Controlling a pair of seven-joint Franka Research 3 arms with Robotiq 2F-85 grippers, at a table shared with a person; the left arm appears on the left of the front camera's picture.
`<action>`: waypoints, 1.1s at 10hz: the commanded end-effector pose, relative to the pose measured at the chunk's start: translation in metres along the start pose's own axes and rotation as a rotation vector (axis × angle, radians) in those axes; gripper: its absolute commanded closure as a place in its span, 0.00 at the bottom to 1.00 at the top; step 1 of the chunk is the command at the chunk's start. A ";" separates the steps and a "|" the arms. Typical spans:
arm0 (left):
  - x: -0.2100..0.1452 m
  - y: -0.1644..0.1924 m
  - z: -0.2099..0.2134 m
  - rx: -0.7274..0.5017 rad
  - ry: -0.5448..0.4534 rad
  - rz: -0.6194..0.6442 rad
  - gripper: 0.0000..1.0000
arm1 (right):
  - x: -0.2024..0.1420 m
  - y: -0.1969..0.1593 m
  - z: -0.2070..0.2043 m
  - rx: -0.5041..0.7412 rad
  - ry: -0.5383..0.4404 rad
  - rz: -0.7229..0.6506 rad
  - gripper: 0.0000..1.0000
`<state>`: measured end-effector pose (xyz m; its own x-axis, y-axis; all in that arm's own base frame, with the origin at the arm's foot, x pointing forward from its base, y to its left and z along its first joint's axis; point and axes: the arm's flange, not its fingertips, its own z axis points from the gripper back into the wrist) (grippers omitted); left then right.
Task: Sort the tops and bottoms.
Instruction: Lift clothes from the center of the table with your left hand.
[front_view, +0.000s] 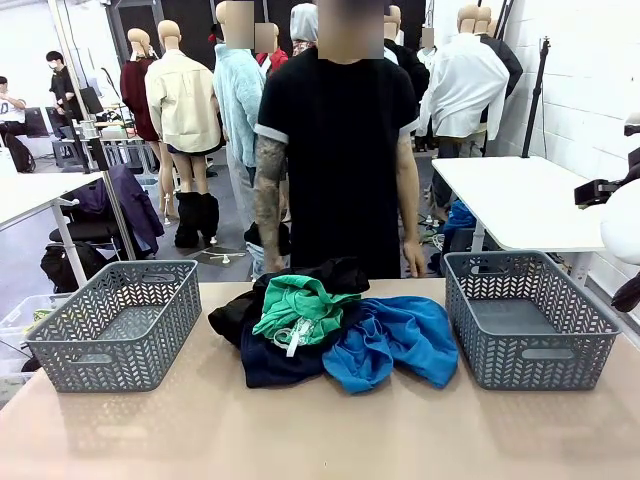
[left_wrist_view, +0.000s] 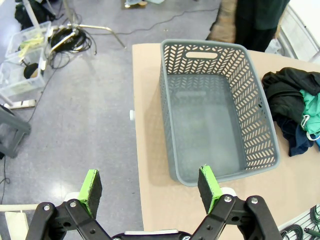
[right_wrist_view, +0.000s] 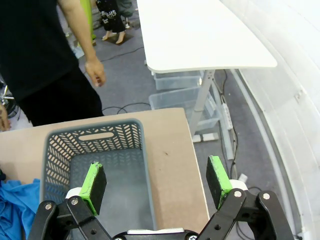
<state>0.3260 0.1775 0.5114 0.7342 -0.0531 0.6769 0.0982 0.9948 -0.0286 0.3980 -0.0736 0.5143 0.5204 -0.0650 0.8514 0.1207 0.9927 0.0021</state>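
Left fingers (left_wrist_view: 91, 186) are spread wide and empty, short of a grey basket (left_wrist_view: 215, 55); right fingers (right_wrist_view: 94, 181) are just as wide over the other basket (right_wrist_view: 145, 150). The clothes lie heaped off to their sides: green garment (front_view: 300, 305) topmost, then black garment (front_view: 232, 318), navy garment (front_view: 272, 368) and bright blue garment (front_view: 395, 340). Best to pinch one raised green fold alone, so only that piece lifts.

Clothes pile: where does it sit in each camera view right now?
Front view: clothes pile at centre, between left basket and right basket.
Left wrist view: clothes pile at the right edge, beyond the left basket.
Right wrist view: bottom-left corner, its bright blue cloth beside the right basket.
Shared landmark: the person in black, standing behind the pile.
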 end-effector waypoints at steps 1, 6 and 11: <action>-0.002 0.003 0.001 -0.001 -0.003 -0.014 0.00 | 0.000 0.000 0.000 0.000 0.008 0.003 0.00; 0.044 -0.087 0.008 -0.022 -0.059 -0.288 0.00 | 0.000 0.000 0.000 0.000 0.008 0.003 0.00; 0.077 -0.291 -0.005 -0.229 -0.039 -0.815 0.00 | 0.000 0.000 0.000 0.000 0.008 0.003 0.00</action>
<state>0.3395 -0.1029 0.5719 0.4046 -0.6880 0.6025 0.6503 0.6796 0.3394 0.3979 -0.0724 0.5148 0.5203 -0.0622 0.8517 0.1186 0.9929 0.0001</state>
